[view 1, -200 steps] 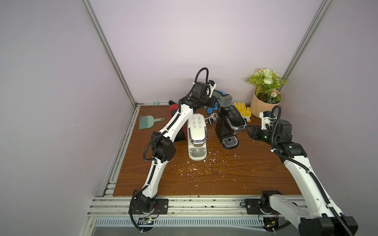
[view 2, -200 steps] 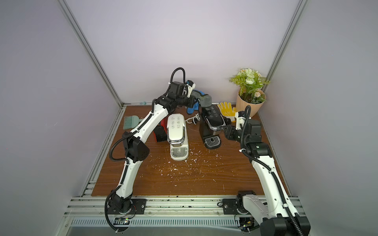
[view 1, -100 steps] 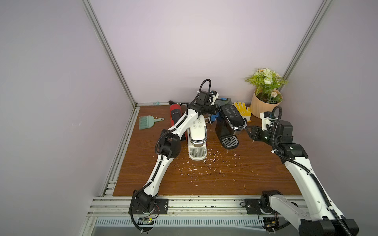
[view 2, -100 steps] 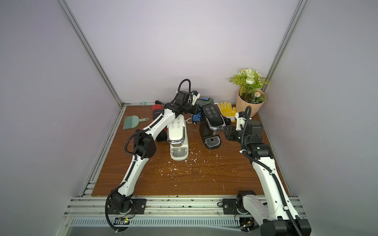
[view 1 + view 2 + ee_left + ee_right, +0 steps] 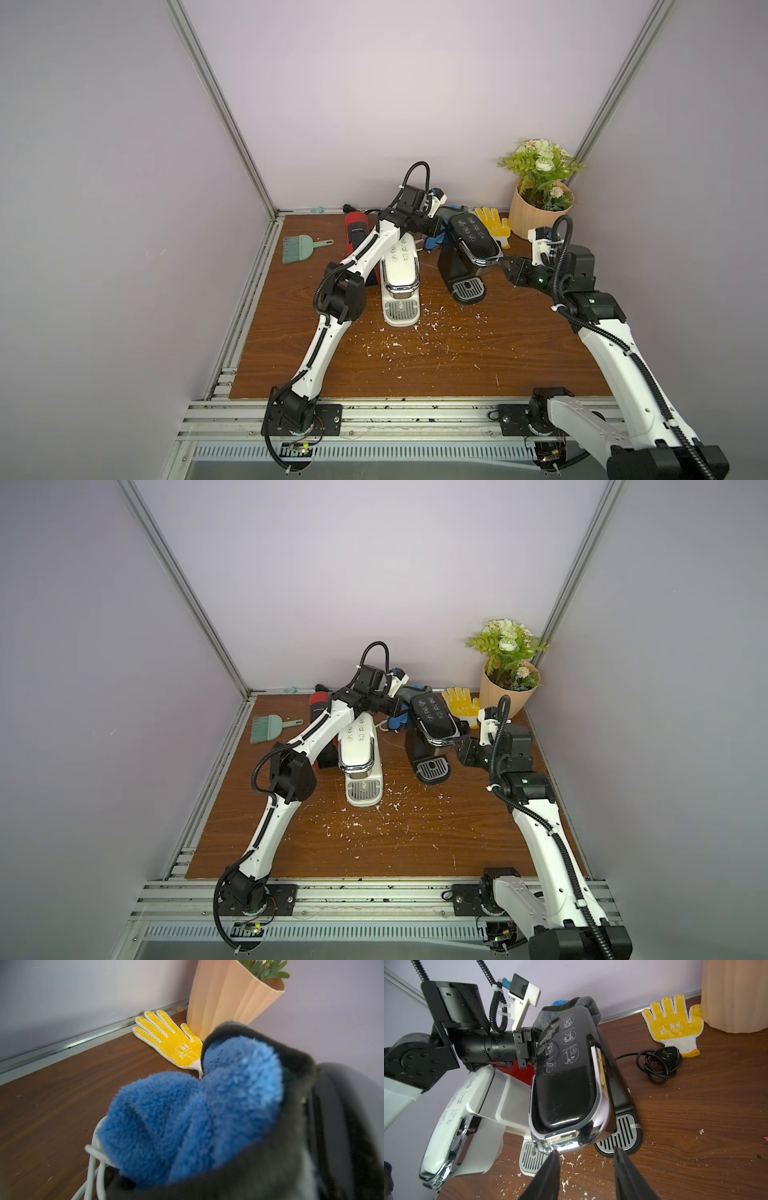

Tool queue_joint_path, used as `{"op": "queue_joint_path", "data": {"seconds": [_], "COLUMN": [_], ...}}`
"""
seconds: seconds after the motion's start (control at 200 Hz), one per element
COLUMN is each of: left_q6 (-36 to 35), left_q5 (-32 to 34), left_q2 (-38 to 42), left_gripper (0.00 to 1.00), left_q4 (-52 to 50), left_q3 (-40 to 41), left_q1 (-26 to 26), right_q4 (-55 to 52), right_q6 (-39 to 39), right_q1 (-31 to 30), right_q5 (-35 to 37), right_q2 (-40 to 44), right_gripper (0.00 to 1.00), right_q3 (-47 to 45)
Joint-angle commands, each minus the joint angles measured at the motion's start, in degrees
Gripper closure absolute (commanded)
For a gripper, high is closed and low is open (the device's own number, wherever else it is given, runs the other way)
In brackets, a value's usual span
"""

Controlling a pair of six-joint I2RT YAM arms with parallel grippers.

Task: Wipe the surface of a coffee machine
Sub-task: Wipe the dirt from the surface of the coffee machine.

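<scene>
Left hand (image 5: 441, 225) is clamped shut on the blue-and-grey microfibre cloth (image 5: 197, 1113). Its fingers are buried in the pile in the left wrist view

The cloth is bunched at the back end of the black coffee machine (image 5: 469, 249), which sits upper centre of frame in both top views. A grey fold pokes up behind the lid in the right wrist view

Right hand (image 5: 585, 1154) has its fingers apart with nothing between them. The tips are just beside the machine's chrome nose, over the drip tray; can't tell if they touch

White coffee machine (image 5: 400, 278) stands just left of the black one in frame, with the left forearm crossing over its back end. Red coffee machine (image 5: 355, 230) is further up-left, partly hidden by that arm

White scraps (image 5: 415, 338) are scattered on the wooden worktop (image 5: 532, 357) in front of both machines

Yellow-dotted work glove (image 5: 493, 222) lies flat up-right of the black machine, next to the beige flower pot (image 5: 540, 214) in the upper right corner. Coiled black power cord (image 5: 658, 1062) lies between machine and glove

Teal hand brush (image 5: 300, 249) lies at frame left, well apart from everything else
</scene>
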State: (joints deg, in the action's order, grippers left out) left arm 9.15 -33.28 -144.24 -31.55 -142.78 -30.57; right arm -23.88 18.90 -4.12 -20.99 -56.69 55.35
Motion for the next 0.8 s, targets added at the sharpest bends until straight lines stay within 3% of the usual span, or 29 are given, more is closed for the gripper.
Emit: {"op": "queue_joint_path", "data": {"seconds": [0.0, 0.205, 0.375, 0.796], "left_q6": [-4.67, -9.57, -11.99, -10.25], "left_q5": [0.97, 3.68, 1.72, 0.6], "left_q2": [2.82, 6.7, 8.83, 6.52], "left_gripper": [1.0, 1.0, 1.0, 1.0], "left_q4": [-6.51, -6.51, -7.11, -6.68], "left_q3": [2.05, 1.8, 1.98, 4.14], "left_q1": [-0.05, -0.05, -0.05, -0.02], "right_q4": [0.76, 0.78, 0.65, 0.67], "right_q6": [-0.53, -0.54, -0.68, -0.57], "right_q1": [-0.1, -0.18, -0.13, -0.12], "right_q5": [0.07, 0.24, 0.31, 0.07], "right_q2": [0.45, 0.87, 0.95, 0.99], "right_gripper": [0.54, 0.54, 0.54, 0.54], "right_q3": [1.38, 0.73, 0.98, 0.5]}}
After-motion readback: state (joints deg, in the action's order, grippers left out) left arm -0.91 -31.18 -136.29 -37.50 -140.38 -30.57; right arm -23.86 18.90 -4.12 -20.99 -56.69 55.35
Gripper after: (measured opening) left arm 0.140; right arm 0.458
